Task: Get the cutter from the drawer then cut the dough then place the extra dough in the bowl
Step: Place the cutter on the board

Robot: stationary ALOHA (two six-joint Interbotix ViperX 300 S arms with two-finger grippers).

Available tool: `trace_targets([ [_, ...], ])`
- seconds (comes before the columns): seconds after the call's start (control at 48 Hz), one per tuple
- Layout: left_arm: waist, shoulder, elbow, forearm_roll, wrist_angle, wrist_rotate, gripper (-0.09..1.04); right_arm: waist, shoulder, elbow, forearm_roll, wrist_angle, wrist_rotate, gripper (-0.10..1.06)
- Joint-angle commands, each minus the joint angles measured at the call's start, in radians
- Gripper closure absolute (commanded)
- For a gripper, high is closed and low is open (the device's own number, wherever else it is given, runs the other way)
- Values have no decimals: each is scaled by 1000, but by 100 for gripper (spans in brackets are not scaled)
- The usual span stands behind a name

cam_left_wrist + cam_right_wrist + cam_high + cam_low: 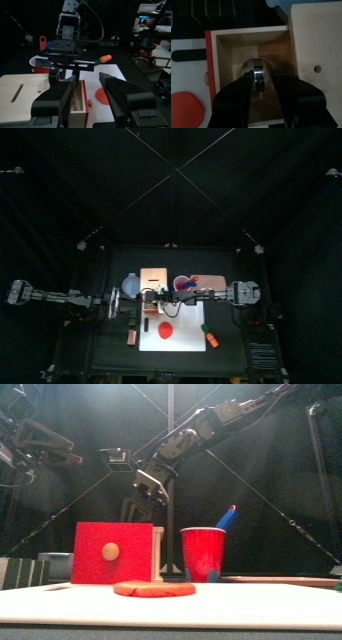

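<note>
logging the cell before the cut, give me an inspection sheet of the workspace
surface: black table, white board at the front
job's things: cutter inside the open drawer; dough on the board; bowl back left
clutter: red cup with blue knife; orange toy
grippers: left gripper open, held up in the air left of the drawer; right gripper down at the cutter
cables: black cable looping from the right arm
surroundings: black curtains
</note>
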Motion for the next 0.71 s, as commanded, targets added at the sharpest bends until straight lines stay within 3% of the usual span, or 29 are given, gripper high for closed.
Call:
trace_targets([
  [0.021, -2, 2, -11, -2, -9, 0, 14, -2, -20, -37, -2, -2, 2, 45],
  [0.271, -2, 2, -2, -20, -2, 0, 14, 9, -114, -94, -8, 123, 2, 49],
  [0.438, 5, 2, 8, -29, -2, 0, 14, 25, -216, -86, -2, 133, 5, 49],
  [0.604, 14, 2, 9, -29, -2, 6, 14, 54, -336, 5, -8, 156, 6, 49],
  [0.708, 60, 2, 2, -34, -2, 5, 14, 78, -439, 140, -3, 172, 34, 49],
])
